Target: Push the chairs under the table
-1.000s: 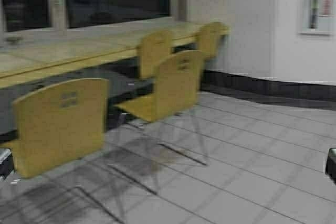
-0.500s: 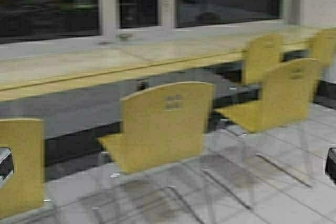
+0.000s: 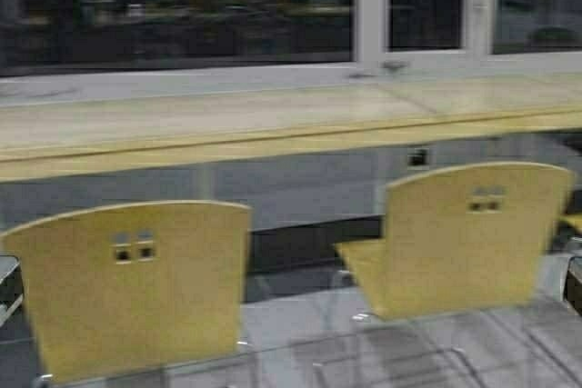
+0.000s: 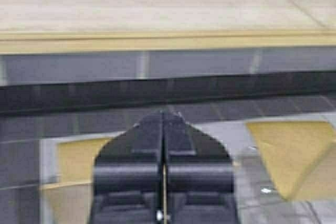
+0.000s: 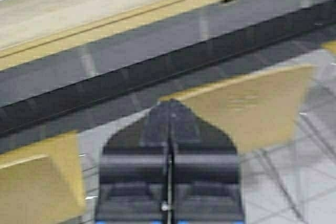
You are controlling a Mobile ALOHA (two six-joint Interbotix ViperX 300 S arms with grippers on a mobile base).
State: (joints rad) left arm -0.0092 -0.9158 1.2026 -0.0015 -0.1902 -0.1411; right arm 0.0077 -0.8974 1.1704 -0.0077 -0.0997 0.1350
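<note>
From the high view the robot is facing the long table [image 3: 273, 129], which runs the whole width under dark windows [image 3: 182, 6]; two of the chairs sit on the tiled floor [image 3: 300, 324] in front of it with their backs toward the robot, the left chair [image 3: 136, 288] low near the robot's left side and the right chair [image 3: 468, 238] further right; both look pulled out, apart from the table edge.

Left wrist view: the left gripper [image 4: 163, 129] has its fingers pressed together with just a thin seam between them, nothing in it; it hangs in the air pointing at the table [image 4: 157, 9], with a chair seat showing on either side.

Right wrist view: the right gripper [image 5: 169, 121] is the same, closed tight and holding nothing; a chair back [image 5: 252, 103] sits just beside it, and I can't tell if they touch.
</note>
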